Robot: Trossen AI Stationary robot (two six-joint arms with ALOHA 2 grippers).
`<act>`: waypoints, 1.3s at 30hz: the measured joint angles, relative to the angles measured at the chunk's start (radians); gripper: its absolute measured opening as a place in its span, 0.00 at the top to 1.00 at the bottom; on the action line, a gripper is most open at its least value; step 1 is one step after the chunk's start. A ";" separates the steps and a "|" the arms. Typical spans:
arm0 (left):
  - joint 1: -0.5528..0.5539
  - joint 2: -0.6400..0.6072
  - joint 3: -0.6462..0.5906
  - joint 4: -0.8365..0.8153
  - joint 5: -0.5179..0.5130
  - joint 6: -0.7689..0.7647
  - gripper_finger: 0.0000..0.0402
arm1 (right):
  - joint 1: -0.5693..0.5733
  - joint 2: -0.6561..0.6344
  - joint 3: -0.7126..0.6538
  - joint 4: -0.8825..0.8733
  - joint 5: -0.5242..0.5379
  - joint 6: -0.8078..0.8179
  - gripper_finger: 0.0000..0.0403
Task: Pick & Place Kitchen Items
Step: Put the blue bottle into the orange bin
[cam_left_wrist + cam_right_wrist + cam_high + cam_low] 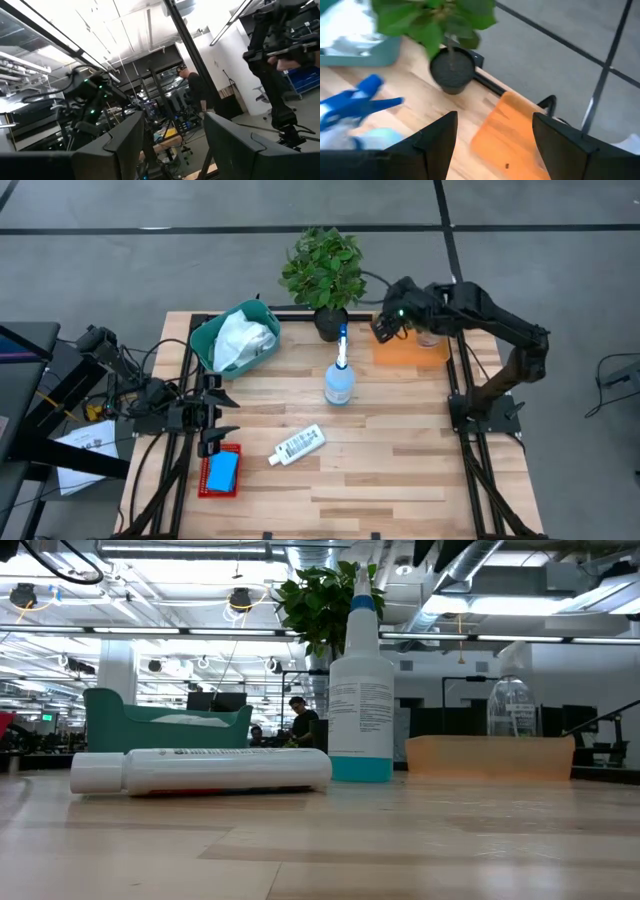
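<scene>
Nearest the low camera: small white labelled bottle (200, 770) lying on its side on the wooden surface (400, 470), mid-front. Behind it, a clear spray bottle with blue head (340, 380) stands upright at centre. A second clear spray bottle (511, 700) stands in the orange tray (405, 353) at the back right. Right tool (382, 328) hangs over that tray's edge near the plant (322, 270), fingers apart, holding nothing. Left tool (212, 425) sits at the left edge between the teal bin (205, 340) and the red tray (205, 485), fingers apart, empty. Judgement: between picks; the centre spray bottle looks like the next target, which calls for dropping beside it and closing around the body. Count: two spray bottles, one white bottle, one blue sponge (223, 471) in the red tray, one white cloth (243, 338) in the bin. No green or yellow sponge visible.
</scene>
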 joint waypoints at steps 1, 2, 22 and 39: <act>0.000 0.000 0.000 0.000 0.000 -0.005 0.49 | 0.022 0.000 0.000 -0.002 0.012 0.023 0.38; 0.000 0.000 0.000 0.000 0.000 -0.008 0.49 | 0.044 0.000 0.000 -0.001 0.024 0.048 0.38; 0.000 0.000 0.000 -0.007 0.000 -0.029 0.49 | 0.423 0.005 0.000 0.123 0.136 0.256 0.38; 0.000 0.000 0.000 -0.002 -0.015 -0.029 0.49 | 0.561 0.199 -0.047 0.237 0.453 0.288 0.38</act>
